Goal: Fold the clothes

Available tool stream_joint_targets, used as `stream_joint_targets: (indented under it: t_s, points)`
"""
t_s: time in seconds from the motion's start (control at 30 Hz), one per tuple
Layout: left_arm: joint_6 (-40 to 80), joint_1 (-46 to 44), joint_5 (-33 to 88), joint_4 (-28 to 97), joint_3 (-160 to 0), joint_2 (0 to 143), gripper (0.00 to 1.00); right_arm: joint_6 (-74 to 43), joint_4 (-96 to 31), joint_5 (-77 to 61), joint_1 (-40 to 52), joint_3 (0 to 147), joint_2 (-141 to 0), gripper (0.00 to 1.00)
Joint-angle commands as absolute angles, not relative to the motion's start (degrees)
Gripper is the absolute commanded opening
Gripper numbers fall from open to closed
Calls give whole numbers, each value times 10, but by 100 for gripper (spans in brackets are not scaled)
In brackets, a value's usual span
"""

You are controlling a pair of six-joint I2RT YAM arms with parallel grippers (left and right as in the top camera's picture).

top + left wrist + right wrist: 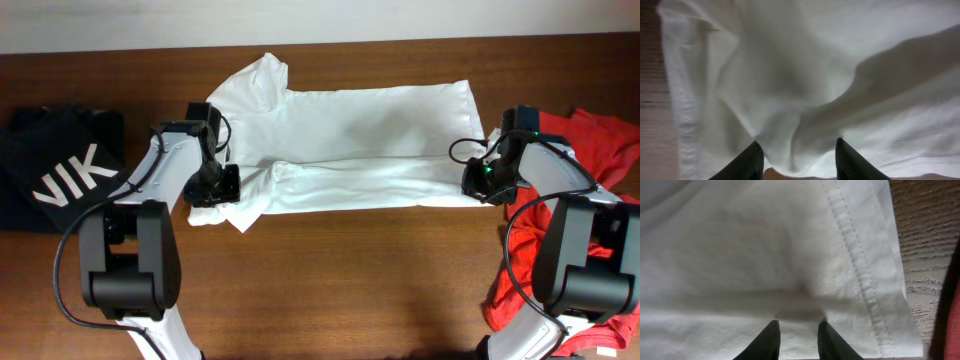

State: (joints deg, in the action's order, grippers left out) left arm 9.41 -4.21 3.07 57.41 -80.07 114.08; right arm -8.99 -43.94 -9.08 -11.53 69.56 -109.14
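Cloth of white T-shirt (370, 120) lies between parted jaws of left hand (797, 142) and right hand (798, 323).

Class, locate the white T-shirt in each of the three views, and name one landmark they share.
Overhead: the white T-shirt spreads across the upper middle.
Left wrist: rumpled, it fills almost the whole frame.
Right wrist: it fills most of the frame, its stitched hem at right.
Shared landmark: the brown wooden table, seen at each wrist view's edge.
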Motion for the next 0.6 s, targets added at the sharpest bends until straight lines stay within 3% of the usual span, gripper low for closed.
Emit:
stream_joint_targets:
  t_s: [0.0,0.13,0.2,0.33,0.57]
  points:
    - [98,-42,54,573,-796,1148,45,-90,-441,-83,-113,693,-1097,29]
    - [98,-42,53,573,-795,1148,31,-90,-441,-83,-113,693,-1097,29]
    - [98,-42,53,573,-795,1148,16,-90,-441,-83,-113,693,-1097,29]
    - [98,-42,53,568,-795,1148,2,-90,-441,-82,-113,693,-1097,29]
    - [98,-33,52,540,-832,1147,0,-90,-441,-82,-113,693,-1097,29]
